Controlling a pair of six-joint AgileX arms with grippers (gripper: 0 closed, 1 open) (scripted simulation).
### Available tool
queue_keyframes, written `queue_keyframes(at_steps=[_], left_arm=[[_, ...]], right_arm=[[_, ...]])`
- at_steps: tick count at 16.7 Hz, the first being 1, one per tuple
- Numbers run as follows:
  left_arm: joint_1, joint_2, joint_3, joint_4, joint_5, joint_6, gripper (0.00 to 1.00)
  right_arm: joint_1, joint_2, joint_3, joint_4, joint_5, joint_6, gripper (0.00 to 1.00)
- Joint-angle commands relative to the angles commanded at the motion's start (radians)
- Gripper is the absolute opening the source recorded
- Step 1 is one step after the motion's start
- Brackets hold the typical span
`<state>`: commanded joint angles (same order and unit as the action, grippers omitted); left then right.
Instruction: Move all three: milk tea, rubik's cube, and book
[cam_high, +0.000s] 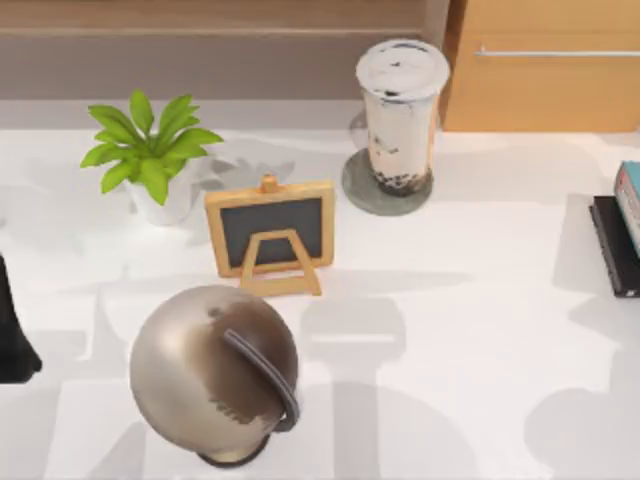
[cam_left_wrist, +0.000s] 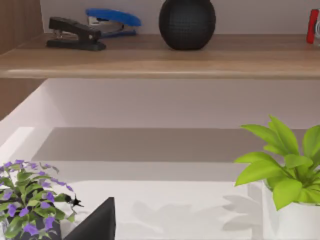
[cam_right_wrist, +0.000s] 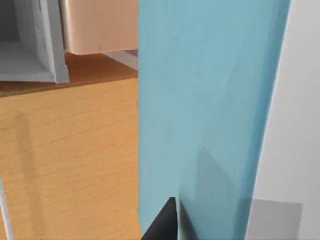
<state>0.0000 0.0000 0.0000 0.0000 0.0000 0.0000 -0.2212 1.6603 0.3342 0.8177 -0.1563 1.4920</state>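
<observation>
The milk tea (cam_high: 400, 105) is a tall clear cup with dark pearls at the bottom, standing on a grey round disc (cam_high: 362, 195) at the back middle. At the table's right edge the light blue-teal book (cam_high: 630, 205) with a thin reddish edge rests over a black book (cam_high: 612, 245). Its blue cover (cam_right_wrist: 210, 110) looms close in the right wrist view, where my right gripper (cam_right_wrist: 167, 220) is shut on it, one dark finger lying on the cover. My left gripper (cam_left_wrist: 97, 225) is parked at the table's left edge (cam_high: 12, 335). The rubik's cube is out of view.
A green potted plant (cam_high: 150, 150), a small chalkboard easel (cam_high: 270, 235) and a metallic globe (cam_high: 215, 370) fill the left half. A wooden cabinet (cam_high: 545, 65) stands at the back right. A shelf (cam_left_wrist: 160, 57) carries staplers and a black ball; a purple-flowered plant (cam_left_wrist: 27, 197) is near.
</observation>
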Motion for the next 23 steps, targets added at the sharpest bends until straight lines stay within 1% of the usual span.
queue_keyframes(at_steps=[6,19,20,23], left_arm=[[0.000,0.000,0.000,0.000,0.000,0.000,1.00],[0.000,0.000,0.000,0.000,0.000,0.000,1.00],[0.000,0.000,0.000,0.000,0.000,0.000,1.00],[0.000,0.000,0.000,0.000,0.000,0.000,1.00]], right_arm=[[0.007,0.027,0.004,0.005,0.002,-0.002,0.00],[0.007,0.027,0.004,0.005,0.002,-0.002,0.98],[0.007,0.027,0.004,0.005,0.002,-0.002,1.00],[0.007,0.027,0.004,0.005,0.002,-0.002,1.00]])
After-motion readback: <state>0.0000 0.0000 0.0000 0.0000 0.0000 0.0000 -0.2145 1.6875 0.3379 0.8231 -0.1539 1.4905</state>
